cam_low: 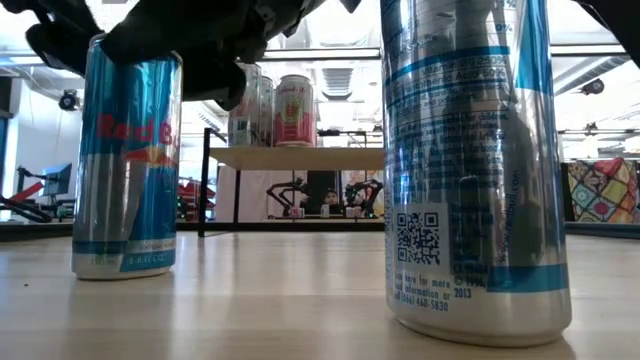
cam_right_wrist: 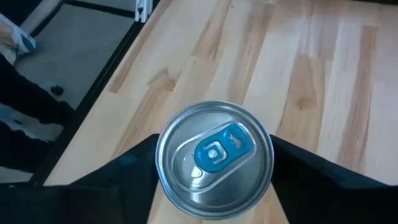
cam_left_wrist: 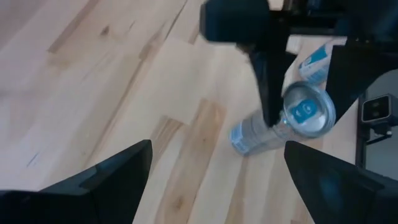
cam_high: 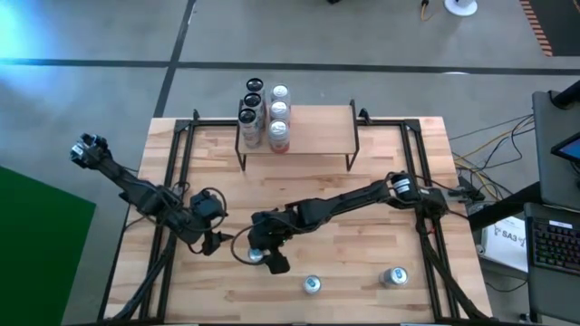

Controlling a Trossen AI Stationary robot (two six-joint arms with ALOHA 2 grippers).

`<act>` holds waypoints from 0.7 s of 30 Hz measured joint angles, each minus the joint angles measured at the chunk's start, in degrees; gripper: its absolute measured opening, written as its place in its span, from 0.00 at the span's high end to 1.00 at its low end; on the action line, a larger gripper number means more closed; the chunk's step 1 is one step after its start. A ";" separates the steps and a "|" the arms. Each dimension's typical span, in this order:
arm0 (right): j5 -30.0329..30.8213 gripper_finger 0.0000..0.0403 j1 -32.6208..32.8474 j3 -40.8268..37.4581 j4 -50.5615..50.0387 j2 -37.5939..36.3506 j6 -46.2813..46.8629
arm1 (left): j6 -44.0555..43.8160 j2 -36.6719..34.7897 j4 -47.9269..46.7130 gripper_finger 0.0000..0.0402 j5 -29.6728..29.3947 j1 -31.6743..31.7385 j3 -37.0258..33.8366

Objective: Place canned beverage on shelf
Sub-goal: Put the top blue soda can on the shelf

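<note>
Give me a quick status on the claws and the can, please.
Right claw straddling upright can, fingers either side. Left claw open, waiting beside it. Shelf holds six cans at its left end; right side free. Nothing blocking.

You are looking at a robotics lab or workshop, not a home. The wooden table (cam_high: 308, 217) stands on a bare grey concrete floor (cam_high: 109, 45) marked with dark lines. Right of the table sit loose cables (cam_high: 494, 140) and a keyboard (cam_high: 555, 240). Beyond the table, in the low view, you see ceiling light strips (cam_low: 330, 52), more robot arms (cam_low: 290, 195) on another bench, and a patterned panel (cam_low: 600, 190).
</note>
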 joint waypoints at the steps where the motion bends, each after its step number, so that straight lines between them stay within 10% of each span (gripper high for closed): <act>1: -0.14 0.38 -0.08 -0.35 0.05 -0.15 0.09 | -0.71 -0.15 -0.69 0.12 -0.01 -0.20 0.00; 21: 10.07 0.40 -3.35 -1.37 -18.69 -15.54 9.17 | -5.10 -1.65 -3.30 0.12 -8.77 -3.41 0.00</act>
